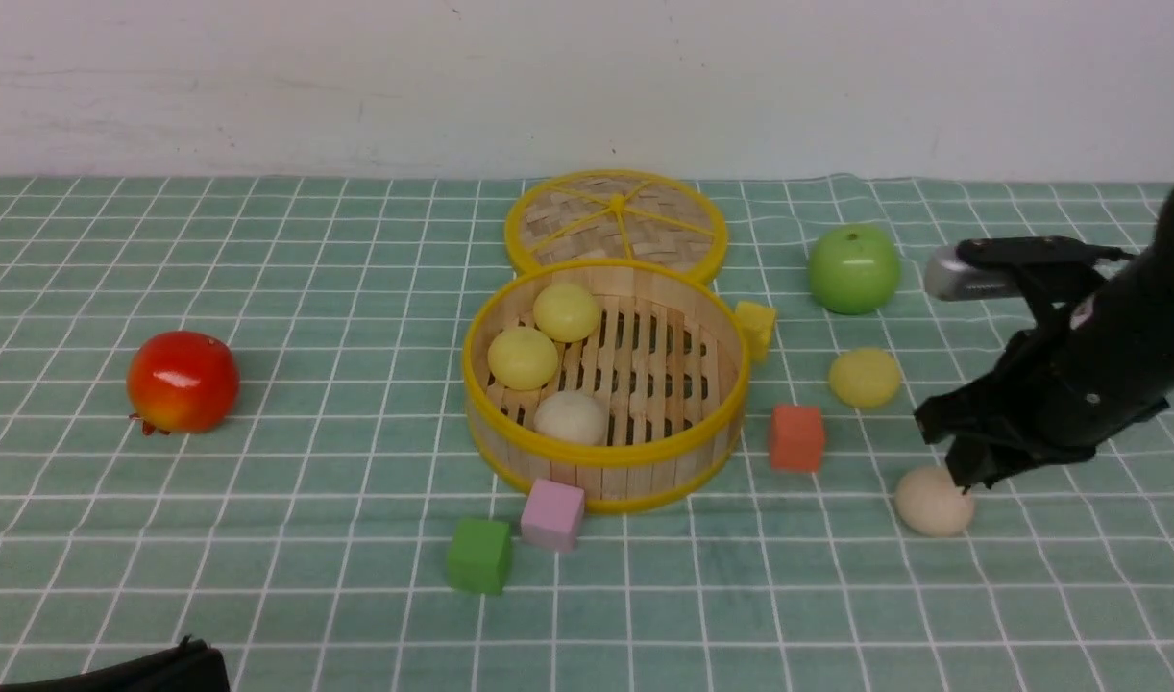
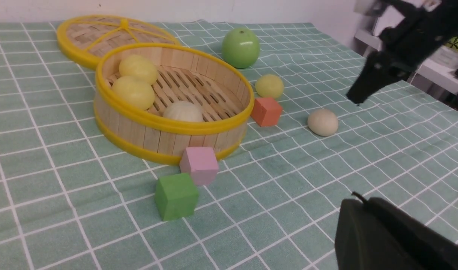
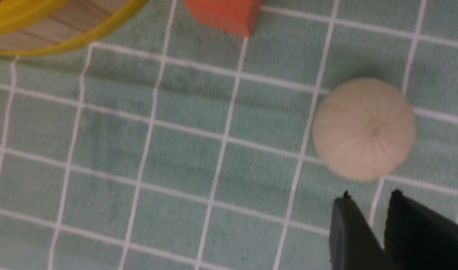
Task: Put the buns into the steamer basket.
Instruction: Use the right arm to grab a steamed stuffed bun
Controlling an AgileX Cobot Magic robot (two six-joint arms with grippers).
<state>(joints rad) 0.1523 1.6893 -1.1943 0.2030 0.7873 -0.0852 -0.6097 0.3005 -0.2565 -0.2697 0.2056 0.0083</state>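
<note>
Currently, your stock on the green checked cloth (image 1: 260, 481) reads as follows.

Container 1: round bamboo steamer basket with slatted floor and yellow rims (image 1: 645, 471), centre of the scene. Contents: three buns. Two pale yellow dome-shaped buns (image 1: 567, 310) (image 1: 523, 358) sit at its far-left side, touching each other. One beige-white bun (image 1: 571, 417) sits against the near wall. The right half of the floor is bare.

Container 2: flat woven lid with yellow rim (image 1: 616, 219), lying just beyond the basket with nothing on it.

Buns still outside: one pale yellow bun (image 1: 865, 377) to the right of the basket, near the shiny green apple (image 1: 853, 269), and one beige-white bun (image 1: 934, 501) at near right.

Loose items:
- yellow cube (image 1: 756, 327) against the basket's right wall
- orange cube (image 1: 796, 437) just right of the basket
- pink cube (image 1: 552, 514) touching its near wall
- green cube (image 1: 478, 555) beside the pink one
- glossy red fruit (image 1: 183, 381) far to the left

Your right pincer (image 3: 369, 197) hangs just beside the near-right beige-white bun, its fingers slightly apart and clamping nothing. Your left pincer (image 2: 364, 210) is closed together at the near-left edge, empty.
</note>
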